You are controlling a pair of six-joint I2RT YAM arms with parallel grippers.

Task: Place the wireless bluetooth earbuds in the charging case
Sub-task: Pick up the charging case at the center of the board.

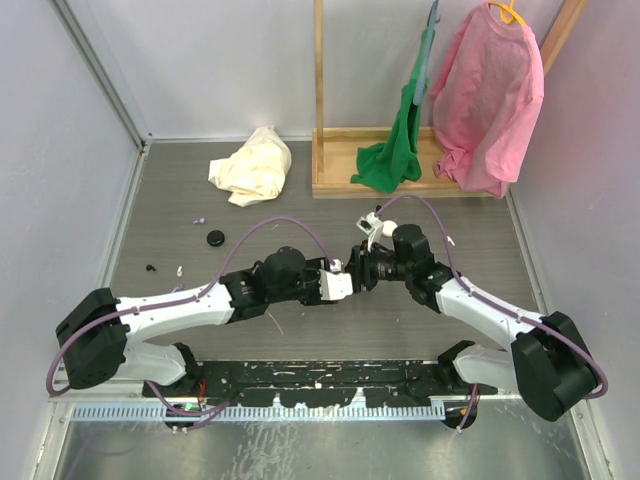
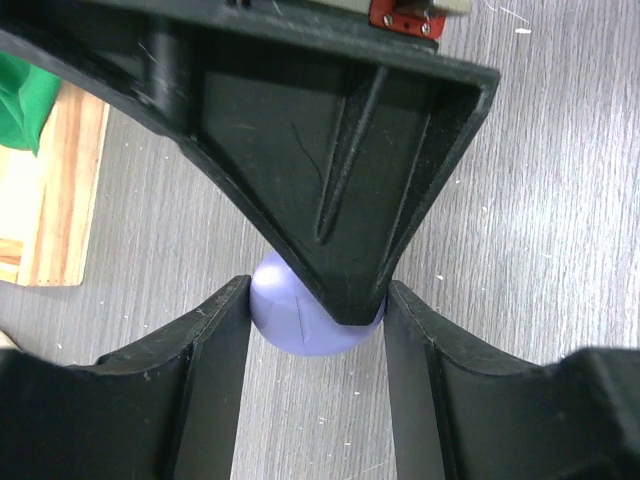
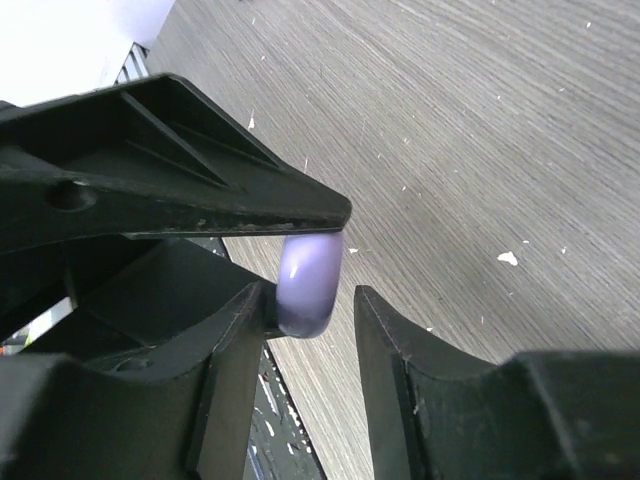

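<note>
Probable two-handed regrasp of the charging case (image 2: 300,325). The left gripper (image 2: 318,300) clamps the case between its fingers. The right gripper (image 3: 312,300) stands narrowly parted around it, one finger touching, the other just apart. Advice: close the right jaws squarely before the left lets go. The case is lavender, smooth and rounded; whether its lid is up cannot be told.

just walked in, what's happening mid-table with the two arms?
Both arms meet mid-table over one small lavender rounded object, probably the charging case. The left claw is shut on it. The right claw sits open around it, one finger touching, the other clear. No earbud shows in either claw. Small bits lie on the table to the left, too small to identify.
</note>
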